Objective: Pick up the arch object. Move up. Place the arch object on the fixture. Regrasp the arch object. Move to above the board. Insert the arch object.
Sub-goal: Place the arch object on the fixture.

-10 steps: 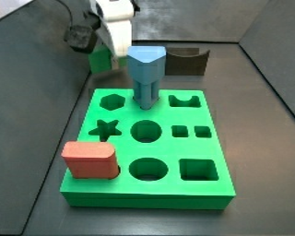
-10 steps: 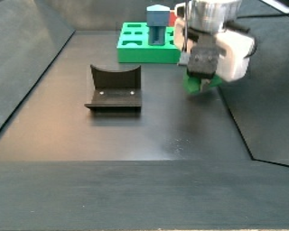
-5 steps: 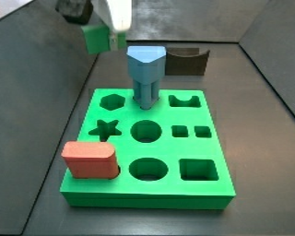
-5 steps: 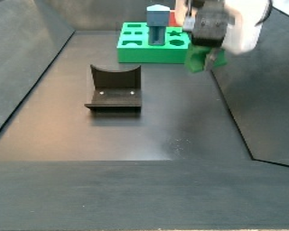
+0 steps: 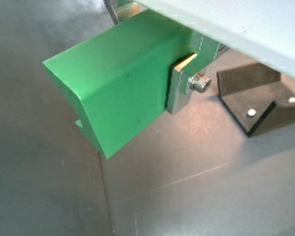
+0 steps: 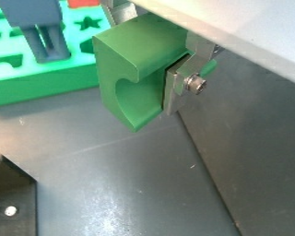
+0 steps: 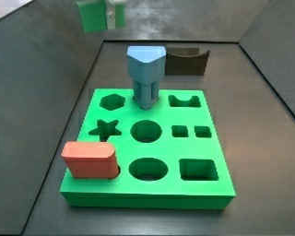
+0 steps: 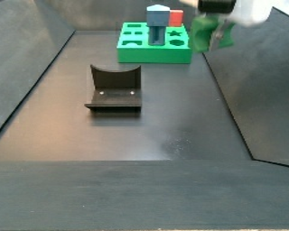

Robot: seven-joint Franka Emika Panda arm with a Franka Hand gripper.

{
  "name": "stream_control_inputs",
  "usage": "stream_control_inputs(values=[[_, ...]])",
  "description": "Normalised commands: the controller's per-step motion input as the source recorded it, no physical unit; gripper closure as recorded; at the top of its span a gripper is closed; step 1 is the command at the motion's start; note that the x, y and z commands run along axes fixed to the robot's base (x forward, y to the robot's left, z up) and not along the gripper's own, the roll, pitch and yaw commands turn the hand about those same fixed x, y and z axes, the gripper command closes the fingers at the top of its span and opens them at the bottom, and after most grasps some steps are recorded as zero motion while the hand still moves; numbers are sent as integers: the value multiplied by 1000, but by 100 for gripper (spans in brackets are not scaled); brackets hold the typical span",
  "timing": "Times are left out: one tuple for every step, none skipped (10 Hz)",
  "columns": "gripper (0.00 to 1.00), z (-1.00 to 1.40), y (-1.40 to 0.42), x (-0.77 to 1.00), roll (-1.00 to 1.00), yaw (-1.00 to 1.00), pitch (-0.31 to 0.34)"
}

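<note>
Gripper (image 6: 175, 78) clamped on the arch (image 6: 135, 74), silver finger plates (image 5: 183, 83) pressed against its side in both wrist views. In both side views the arch (image 8: 204, 36) hangs high off the floor, near the frame top, beside the board (image 8: 153, 52) rather than over it.

Progress, judged: pick done, lift looks about done. Left: place on fixture (image 8: 112, 88), regrasp, move above board, insert. Fixture notch is bare.

Count: one arch, one fixture, one board (image 7: 147, 147) with ten cutouts. Two already filled: blue peg (image 7: 145, 76) upright in one, red block (image 7: 89, 159) at a corner. Arch cutout (image 7: 181, 100) open, next to the peg.
</note>
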Motion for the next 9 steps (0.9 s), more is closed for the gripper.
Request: stream_control_inputs(values=[[100,688,22,-22,63,-11,48],[100,485,19,-10,68,-10,60],[100,331,17,-5,72,-9,71],[100,-8,80,1000,40,1000,6],[100,-42,78,1000,41,1000,9],[100,-41,71,1000,43,1000,12],[100,-39,66,1000,44,1000,14],[100,-39,63,1000,44,1000,16],[100,-39,59,1000,46,1000,20]])
